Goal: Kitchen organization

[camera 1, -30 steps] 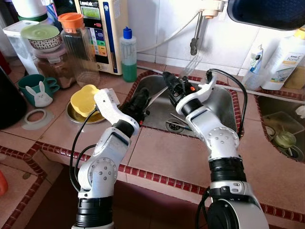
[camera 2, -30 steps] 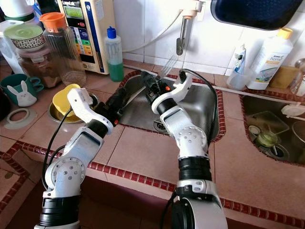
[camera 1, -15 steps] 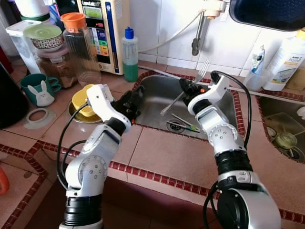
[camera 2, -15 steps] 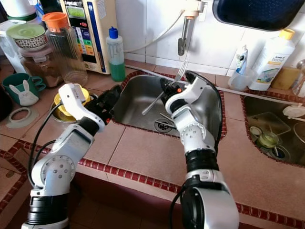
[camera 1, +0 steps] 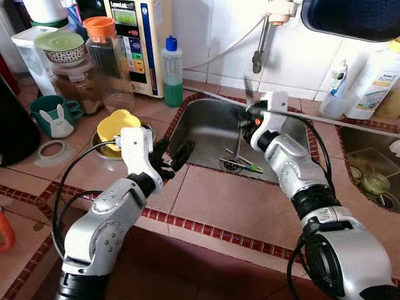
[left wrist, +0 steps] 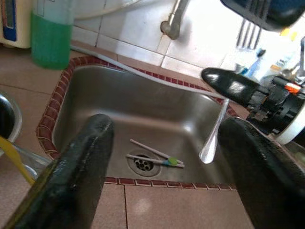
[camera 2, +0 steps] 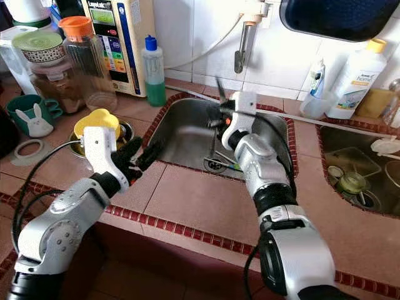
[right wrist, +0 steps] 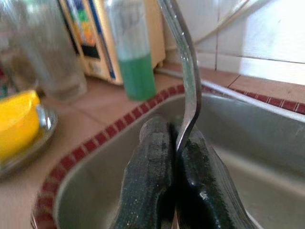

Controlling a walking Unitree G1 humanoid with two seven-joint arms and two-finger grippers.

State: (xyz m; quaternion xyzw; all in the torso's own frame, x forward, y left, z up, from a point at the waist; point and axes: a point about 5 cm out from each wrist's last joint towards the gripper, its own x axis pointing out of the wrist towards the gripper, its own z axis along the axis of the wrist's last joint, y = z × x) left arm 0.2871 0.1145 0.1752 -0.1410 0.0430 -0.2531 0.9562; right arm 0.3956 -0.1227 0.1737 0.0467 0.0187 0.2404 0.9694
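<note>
Gripping a metal fork [camera 1: 240,128] between closed fingers, the right gripper [camera 1: 245,115] sits above the sink [camera 1: 203,128] near its back edge in the left eye view. The fork stands roughly upright, tines up toward the faucet [camera 1: 257,53], handle hanging into the basin. A pair of chopsticks lies beside the drain [camera 1: 229,166].

The left gripper [camera 1: 170,159] hovers over the counter [camera 1: 231,203] at the sink's front left corner, fingers spread wide and empty. A yellow lid [camera 1: 115,125] rests on a metal bowl [camera 1: 101,149] beside it.

In the left wrist view, both fingers [left wrist: 78,171] stand far apart, framing the basin; the fork handle [left wrist: 213,136] hangs from the right gripper.

In the right wrist view, the fingers [right wrist: 152,181] pinch the fork shaft tightly, with a green soap bottle [right wrist: 133,52] at the counter's back edge.
</note>
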